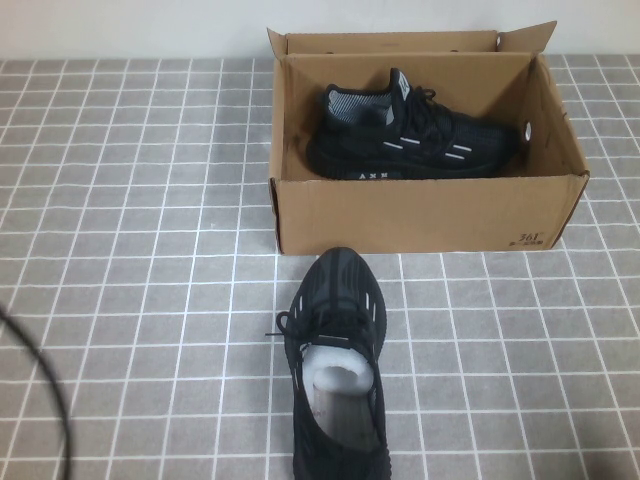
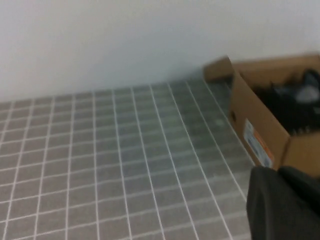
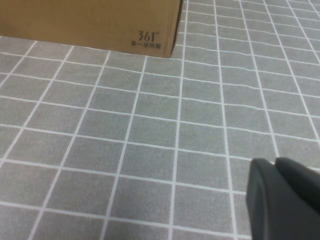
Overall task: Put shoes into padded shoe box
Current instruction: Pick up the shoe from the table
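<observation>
The brown cardboard shoe box (image 1: pixel 420 215) stands open at the back middle of the table. One black sneaker (image 1: pixel 420 135) stands upright inside it. The other black sneaker (image 1: pixel 335 370) stands upright on the tiles in front of the box, toe toward the box, with white stuffing in its opening. Neither gripper shows in the high view. The left gripper (image 2: pixel 277 172) hangs over the tiles to the left of the box (image 2: pixel 260 130), shut and empty; the boxed sneaker (image 2: pixel 290 102) shows there as a blur. The right gripper (image 3: pixel 275 162) is over the tiles in front of the box's printed corner (image 3: pixel 100 25), shut and empty.
The table is covered in grey tiles with white grid lines. A dark cable (image 1: pixel 45 390) curves along the front left edge. A white wall (image 1: pixel 130 25) runs behind the box.
</observation>
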Robot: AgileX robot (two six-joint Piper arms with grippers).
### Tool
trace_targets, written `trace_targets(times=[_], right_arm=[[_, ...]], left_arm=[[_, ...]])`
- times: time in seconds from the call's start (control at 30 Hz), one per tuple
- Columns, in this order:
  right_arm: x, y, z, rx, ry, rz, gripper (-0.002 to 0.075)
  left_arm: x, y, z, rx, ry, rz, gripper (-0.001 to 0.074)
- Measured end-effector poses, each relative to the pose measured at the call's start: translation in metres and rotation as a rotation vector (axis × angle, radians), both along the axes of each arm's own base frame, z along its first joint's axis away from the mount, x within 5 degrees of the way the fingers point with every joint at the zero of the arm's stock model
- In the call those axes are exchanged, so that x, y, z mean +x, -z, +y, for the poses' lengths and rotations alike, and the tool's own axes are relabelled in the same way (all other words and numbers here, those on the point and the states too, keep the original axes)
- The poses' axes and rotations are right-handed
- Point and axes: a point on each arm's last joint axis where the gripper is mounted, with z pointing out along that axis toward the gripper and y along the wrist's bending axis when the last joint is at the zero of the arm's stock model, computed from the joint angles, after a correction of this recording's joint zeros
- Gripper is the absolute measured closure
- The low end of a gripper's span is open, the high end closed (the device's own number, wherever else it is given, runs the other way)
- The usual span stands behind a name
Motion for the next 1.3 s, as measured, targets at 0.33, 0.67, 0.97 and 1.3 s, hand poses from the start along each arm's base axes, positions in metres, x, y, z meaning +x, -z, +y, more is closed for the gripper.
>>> trace_targets(times=[0.33, 0.67, 0.97, 1.3], right_arm=[[0.000, 0.000, 0.000, 0.000, 0.000, 0.000, 0.0734], [0.000, 0.000, 0.000, 0.000, 0.000, 0.000, 0.0734], [0.000, 0.000, 0.000, 0.000, 0.000, 0.000, 0.0734], [0.000, 0.000, 0.000, -0.002, 0.000, 0.000, 0.0734]], left_arm=[[0.059, -0.017, -0.040, 0.238, 0.563, 0.314, 0.0739], [0.107, 0.001, -0.096, 0.301, 0.873, 0.373, 0.0739], [0.119, 0.043, -0.168, 0.693, 1.046, 0.441, 0.0686], [0.137, 0.084, -0.213, 0.906, 1.056, 0.500, 0.0325]])
